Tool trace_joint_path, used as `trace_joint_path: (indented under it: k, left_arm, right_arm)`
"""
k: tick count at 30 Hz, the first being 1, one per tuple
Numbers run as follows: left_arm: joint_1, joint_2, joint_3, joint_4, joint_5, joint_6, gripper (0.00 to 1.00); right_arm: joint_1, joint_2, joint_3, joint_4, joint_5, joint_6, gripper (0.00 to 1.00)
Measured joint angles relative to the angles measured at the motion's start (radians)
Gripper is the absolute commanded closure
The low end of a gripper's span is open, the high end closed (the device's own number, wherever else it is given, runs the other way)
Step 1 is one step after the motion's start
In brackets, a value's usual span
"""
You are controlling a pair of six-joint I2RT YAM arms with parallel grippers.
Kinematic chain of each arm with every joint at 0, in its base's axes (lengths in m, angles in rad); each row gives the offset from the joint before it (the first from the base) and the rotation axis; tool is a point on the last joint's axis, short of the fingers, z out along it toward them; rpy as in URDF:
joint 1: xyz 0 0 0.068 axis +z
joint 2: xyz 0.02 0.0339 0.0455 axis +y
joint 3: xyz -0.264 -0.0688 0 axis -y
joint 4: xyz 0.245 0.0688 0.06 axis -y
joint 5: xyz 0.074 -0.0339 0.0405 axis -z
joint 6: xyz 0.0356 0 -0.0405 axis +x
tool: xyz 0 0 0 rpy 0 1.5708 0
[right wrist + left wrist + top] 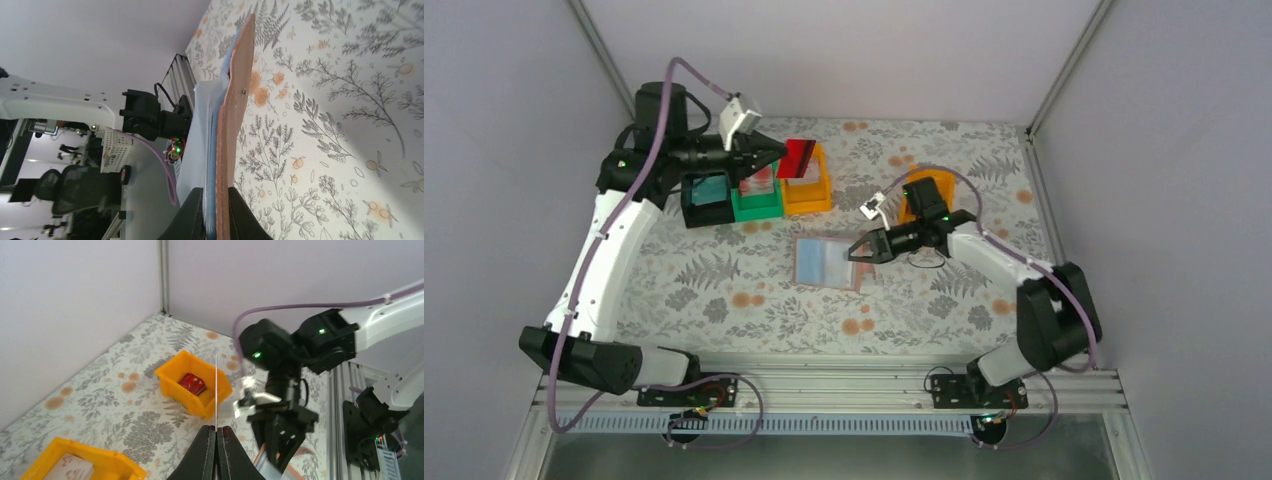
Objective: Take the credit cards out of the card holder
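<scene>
My left gripper [781, 152] is shut on a dark red credit card [800, 158] and holds it above the near orange bin [808, 196]. In the left wrist view the card [216, 390] shows edge-on as a thin line rising from the shut gripper [216, 432]. The card holder [827, 262] is held open above mid-table, pale blue sleeves up. My right gripper [857, 250] is shut on its right edge. In the right wrist view the gripper [216, 202] pinches the holder's brownish-pink cover [236, 100] and blue sleeves. A teal-blue card lies in the black bin [706, 197], a whitish-pink card in the green bin [757, 196].
A second orange bin [921, 203] stands behind the right arm; in the left wrist view it [192, 385] holds dark red items. The near orange bin [75, 462] sits at that view's lower left. Grey walls close the back and both sides.
</scene>
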Motion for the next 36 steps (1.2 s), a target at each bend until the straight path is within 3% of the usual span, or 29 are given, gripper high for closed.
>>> trace_joint_path:
  k: [8, 14, 18, 20, 21, 27, 30, 32, 36]
  left_arm:
    - [-0.227, 0.000, -0.016, -0.055, -0.279, 0.113, 0.98]
    - [-0.403, -0.010, -0.016, -0.068, -0.589, 0.283, 0.98]
    - [-0.520, -0.075, -0.084, -0.006, -0.828, 0.418, 0.98]
    - [-0.568, -0.124, -0.149, 0.047, -0.956, 0.485, 0.98]
    - [-0.584, -0.142, -0.179, 0.076, -1.005, 0.510, 0.98]
    - [-0.664, -0.228, -0.369, 0.268, -1.275, 0.679, 0.98]
    - [-0.696, -0.256, -0.457, 0.391, -1.371, 0.792, 0.98]
    - [-0.713, -0.279, -0.519, 0.502, -1.415, 0.895, 0.98]
    - [-0.729, -0.301, -0.611, 0.754, -1.464, 1.133, 0.98]
  right_arm:
    - [0.070, 0.302, 0.019, 0.085, -0.003, 0.022, 0.92]
    - [0.065, 0.467, 0.095, -0.004, 0.068, -0.007, 0.52]
    - [0.042, 0.463, 0.124, -0.057, 0.138, 0.009, 0.31]
    - [0.014, 0.445, 0.145, -0.092, 0.200, 0.033, 0.05]
    - [-0.003, 0.431, 0.156, -0.117, 0.239, 0.048, 0.01]
    - [-0.088, 0.256, 0.297, -0.283, 0.531, 0.114, 0.01]
    - [-0.092, 0.122, 0.404, -0.301, 0.573, 0.150, 0.01]
    - [-0.092, 0.019, 0.425, -0.236, 0.532, 0.196, 0.01]
    - [-0.080, -0.208, 0.332, 0.084, 0.394, 0.444, 0.01]
